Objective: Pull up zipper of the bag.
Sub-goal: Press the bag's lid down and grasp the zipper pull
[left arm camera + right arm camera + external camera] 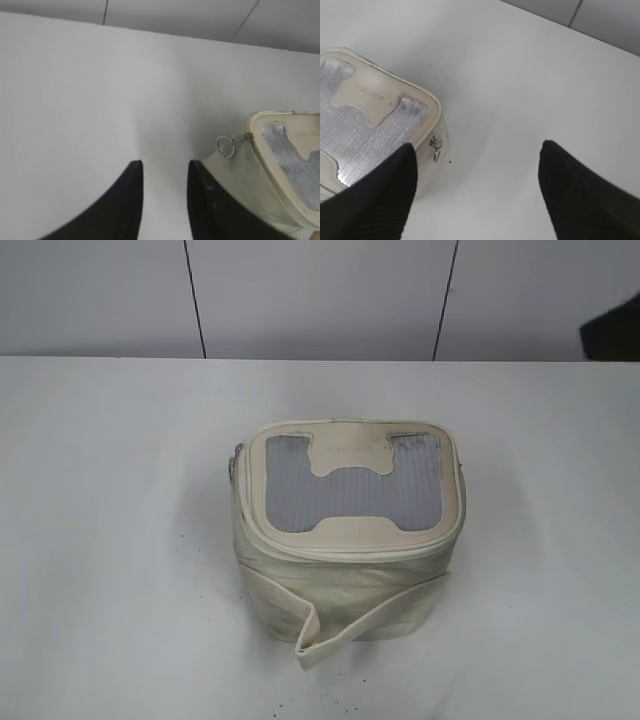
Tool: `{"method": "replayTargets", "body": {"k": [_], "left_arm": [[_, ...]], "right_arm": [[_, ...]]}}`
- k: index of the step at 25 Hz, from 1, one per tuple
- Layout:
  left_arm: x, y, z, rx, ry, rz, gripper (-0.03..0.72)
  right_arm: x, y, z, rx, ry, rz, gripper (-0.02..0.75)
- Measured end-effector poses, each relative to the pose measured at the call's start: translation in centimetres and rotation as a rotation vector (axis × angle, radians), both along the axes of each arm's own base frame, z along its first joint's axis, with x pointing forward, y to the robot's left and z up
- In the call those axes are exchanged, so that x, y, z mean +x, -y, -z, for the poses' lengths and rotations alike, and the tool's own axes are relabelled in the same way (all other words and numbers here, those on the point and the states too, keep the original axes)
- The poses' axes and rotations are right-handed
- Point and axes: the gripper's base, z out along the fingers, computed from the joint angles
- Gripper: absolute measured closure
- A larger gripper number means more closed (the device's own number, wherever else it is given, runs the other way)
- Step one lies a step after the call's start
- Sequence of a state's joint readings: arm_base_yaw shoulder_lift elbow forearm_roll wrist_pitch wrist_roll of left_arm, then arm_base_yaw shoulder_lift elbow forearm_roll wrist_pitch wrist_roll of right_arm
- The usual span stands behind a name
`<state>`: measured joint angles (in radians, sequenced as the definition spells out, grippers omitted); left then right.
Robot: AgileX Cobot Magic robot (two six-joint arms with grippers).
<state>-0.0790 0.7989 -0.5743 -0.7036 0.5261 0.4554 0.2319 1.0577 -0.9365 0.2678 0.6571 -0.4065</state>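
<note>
The white surface [110, 540] spreads across every view, backed by a pale panelled wall [320, 295]. Near its middle stands the bag [345, 580], cream and boxy, with its grey mesh window [350, 495] facing up and a strap [330, 625] hanging loose at the front. The zipper [350, 552] rings the top panel. The right gripper [477, 155] hovers over bare surface to the right of the bag, fingers spread wide, touching nothing. The left gripper [165, 172] hangs over bare surface just beside the bag, its fingers narrowly apart and empty. One silver pull [226, 146] juts from the bag's corner by the left gripper; another pull [436, 147] dangles at the corner nearest the right one
</note>
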Motion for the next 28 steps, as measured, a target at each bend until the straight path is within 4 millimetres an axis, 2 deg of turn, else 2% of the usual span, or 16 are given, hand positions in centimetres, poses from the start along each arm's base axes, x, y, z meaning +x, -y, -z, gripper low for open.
{"method": "replayTargets", "body": {"k": [2, 5, 11, 19, 24, 28], "left_arm": [[1.3, 0.5, 1.2, -0.016, -0.067, 0.043, 0.447], [2.4, 1.2, 2.4, -0.02, -0.126, 0.122, 0.446], [4.4, 2.3, 4.1, -0.01, -0.212, 0.292, 0.405], [7.6, 3.0, 4.2, -0.024, -0.266, 0.356, 0.389], [10.0, 3.2, 5.1, -0.052, -0.311, 0.337, 0.389], [11.5, 3.6, 6.3, -0.076, -0.373, 0.362, 0.389]], "right_arm": [[2.3, -1.0, -0.5, -0.014, -0.027, -0.07, 0.152], [5.7, -2.6, -0.2, -0.037, -0.106, -0.205, 0.152], [10.3, -5.9, 0.7, -0.039, -0.232, -0.449, 0.152], [13.8, -12.2, 3.8, -0.091, -0.308, -0.652, 0.155], [15.7, -15.6, 5.3, -0.103, -0.326, -0.727, 0.231], [16.5, -17.4, 6.8, -0.087, -0.386, -0.786, 0.265]]}}
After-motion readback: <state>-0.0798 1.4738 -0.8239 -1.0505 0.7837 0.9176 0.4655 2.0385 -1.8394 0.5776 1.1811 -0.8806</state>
